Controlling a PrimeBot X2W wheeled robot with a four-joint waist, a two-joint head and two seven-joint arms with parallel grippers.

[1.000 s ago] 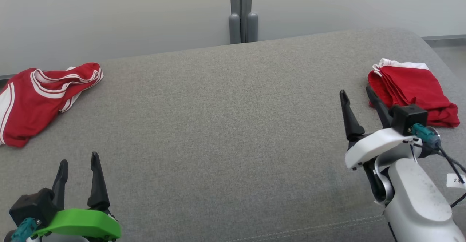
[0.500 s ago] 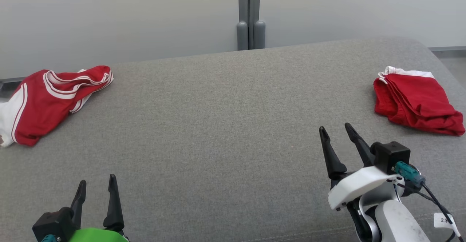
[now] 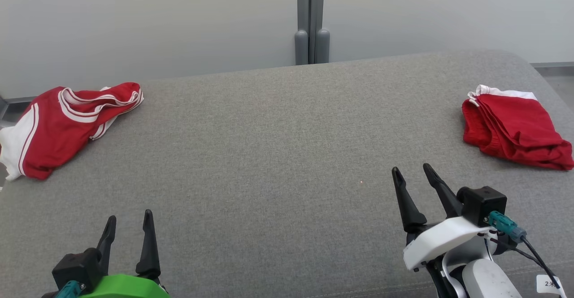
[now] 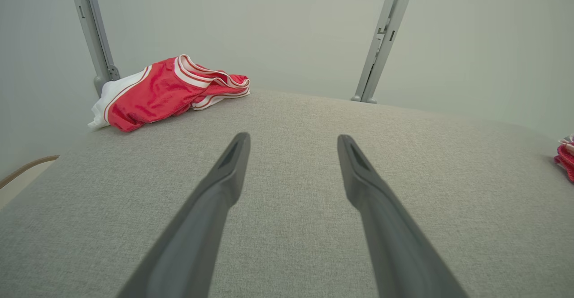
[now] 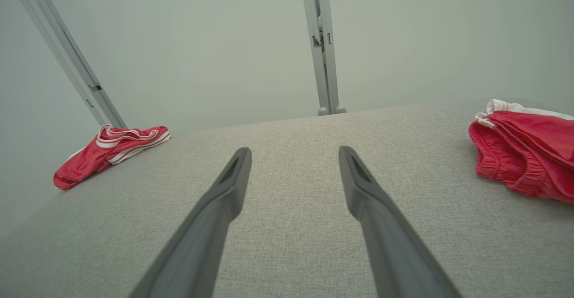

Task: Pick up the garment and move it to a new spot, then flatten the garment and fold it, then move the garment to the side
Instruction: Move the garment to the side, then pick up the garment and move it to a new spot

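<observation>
A small white tag (image 3: 548, 283) hangs on the cable at the head view's 5 o'clock corner. It reads "2" and then a mark too small to make out, and the cable crosses it. No other writing can be read.

The crumpled red jersey (image 3: 63, 123) with white stripes lies at 9 o'clock on the grey padded surface (image 3: 278, 163), at its far left edge. The folded red shorts (image 3: 515, 127) with a white waistband lie at 3 o'clock, near the right edge. The two are well apart.

The left gripper (image 3: 129, 214) sits at 7 o'clock and the right gripper (image 3: 410, 168) at 5 o'clock. Both pairs of jaws stand apart, holding nothing, over bare fabric.

The head view shows a single grey post (image 3: 311, 20), at 12 o'clock against the pale wall. The left wrist view adds a second post (image 4: 92, 29) right behind the jersey (image 4: 157, 92), with a brown curved edge at 8 o'clock that is hard to identify. There the shorts (image 4: 566, 159) are a red sliver cut off at 3 o'clock. The right wrist view shows the elastic gathers of the shorts (image 5: 529, 154) at 3 o'clock, cropped at the frame, and the jersey (image 5: 98, 154) small at 9 o'clock.
</observation>
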